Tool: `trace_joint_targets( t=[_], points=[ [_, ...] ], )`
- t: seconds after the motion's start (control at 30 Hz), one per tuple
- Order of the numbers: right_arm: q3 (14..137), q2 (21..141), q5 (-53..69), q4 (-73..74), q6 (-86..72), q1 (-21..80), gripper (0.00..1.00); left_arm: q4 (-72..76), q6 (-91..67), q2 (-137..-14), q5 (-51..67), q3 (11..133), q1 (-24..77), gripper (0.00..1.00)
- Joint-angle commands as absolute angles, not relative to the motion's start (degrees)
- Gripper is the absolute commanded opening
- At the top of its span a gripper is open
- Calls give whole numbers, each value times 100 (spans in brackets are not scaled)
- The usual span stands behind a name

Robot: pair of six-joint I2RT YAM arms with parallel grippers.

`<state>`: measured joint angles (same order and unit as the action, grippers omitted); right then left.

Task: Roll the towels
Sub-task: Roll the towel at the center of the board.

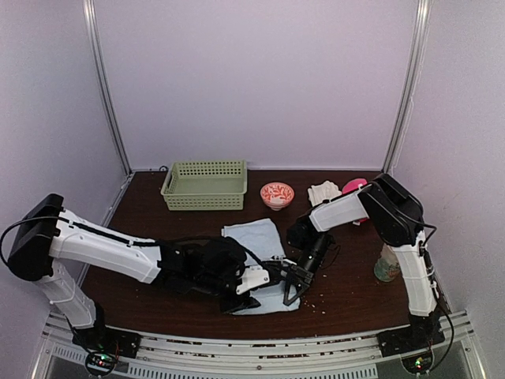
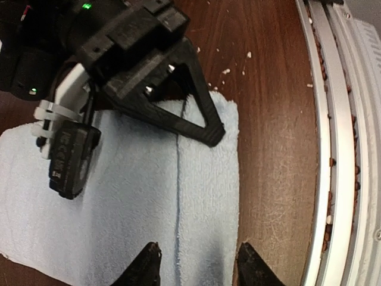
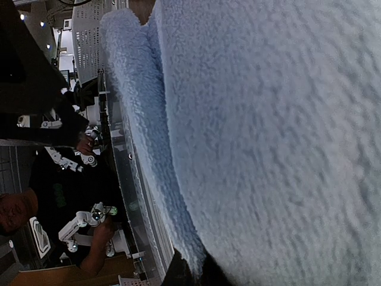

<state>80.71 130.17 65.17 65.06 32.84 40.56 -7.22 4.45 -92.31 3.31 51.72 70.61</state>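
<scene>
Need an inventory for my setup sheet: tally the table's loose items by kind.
Towels: 2 (pale blue towel, off-white towel)
Green basket: 1
Patterned bowl: 1
Cup: 1
Pink item, partly hidden: 1
Total: 6

place: robot lab, enclosed test cell | evidence: plain pale walls (image 1: 252, 79), metal corner posts (image 1: 106, 87), dark table (image 1: 355, 292), left arm (image 1: 102, 245) and right arm (image 1: 394, 213) bolted to aluminium rail (image 1: 260, 355) | beyond: another small robot arm (image 3: 80, 223) (a person (image 3: 18, 208) beside it, blurred)

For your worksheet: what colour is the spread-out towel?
Pale blue towel; clearest in left wrist view.
</scene>
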Motion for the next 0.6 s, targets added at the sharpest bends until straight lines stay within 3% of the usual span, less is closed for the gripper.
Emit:
trace_joint_targets(
  t=[0.0, 0.57],
  points=[
    [7971, 13422, 5408, 6202, 3255, 4035, 0, -957, 1078, -9544, -287, 5516, 7270, 42],
    [8024, 13443, 5558, 6328, 3392, 4043, 0, -1002, 1215, -10493, -85, 5644, 7388, 42]
  ],
)
